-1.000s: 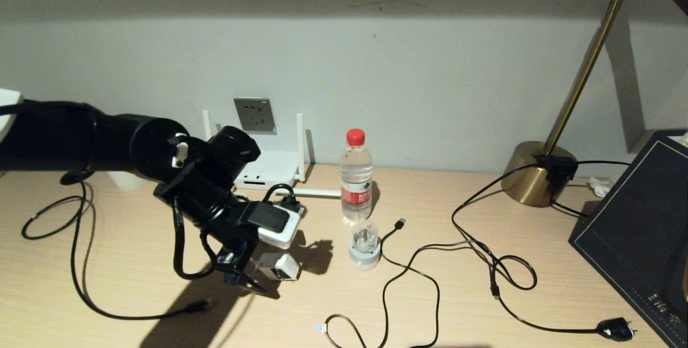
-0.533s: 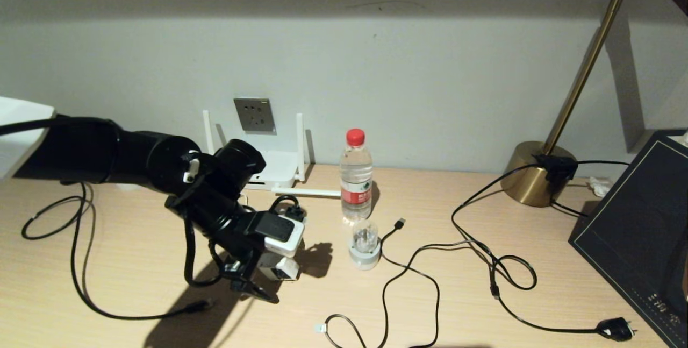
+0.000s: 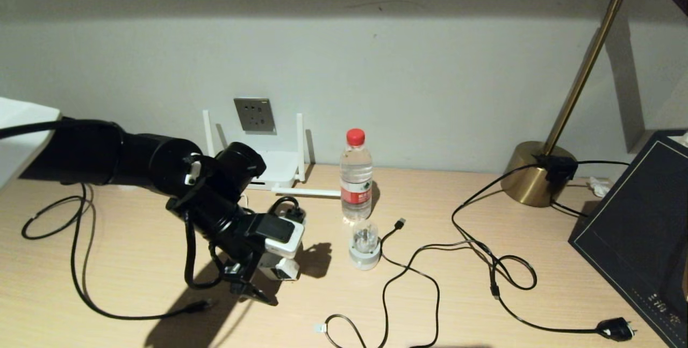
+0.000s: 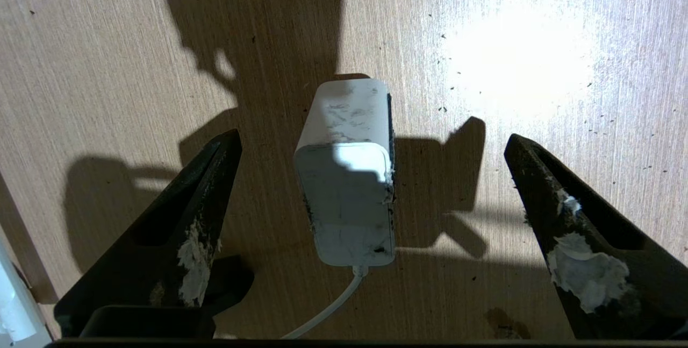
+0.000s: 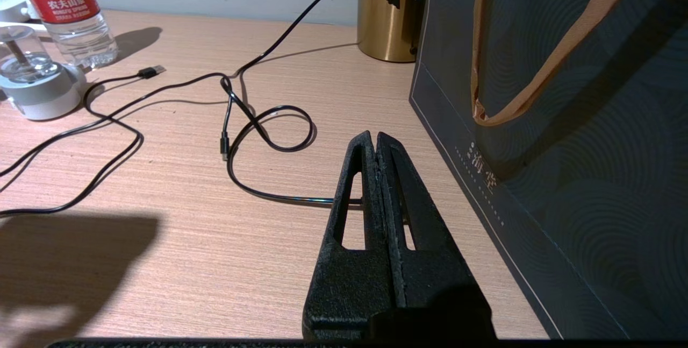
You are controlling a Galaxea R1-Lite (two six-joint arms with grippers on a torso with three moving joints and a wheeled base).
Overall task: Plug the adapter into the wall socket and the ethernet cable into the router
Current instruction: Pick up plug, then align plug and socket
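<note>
Since a second ago, left gripper (image 3: 258,283) is being lowered toward the adapter (image 3: 283,269) lying near-left on the desk. Wrist view: jaws are being held wide, straddling the adapter (image 4: 346,173), untouched. Closing needed next. Right gripper (image 5: 378,143) is being kept closed, empty.

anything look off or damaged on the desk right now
One router antenna lies flat on the desk while the others stand upright. The adapter, between the open left gripper fingers, looks scuffed and smudged.
</note>
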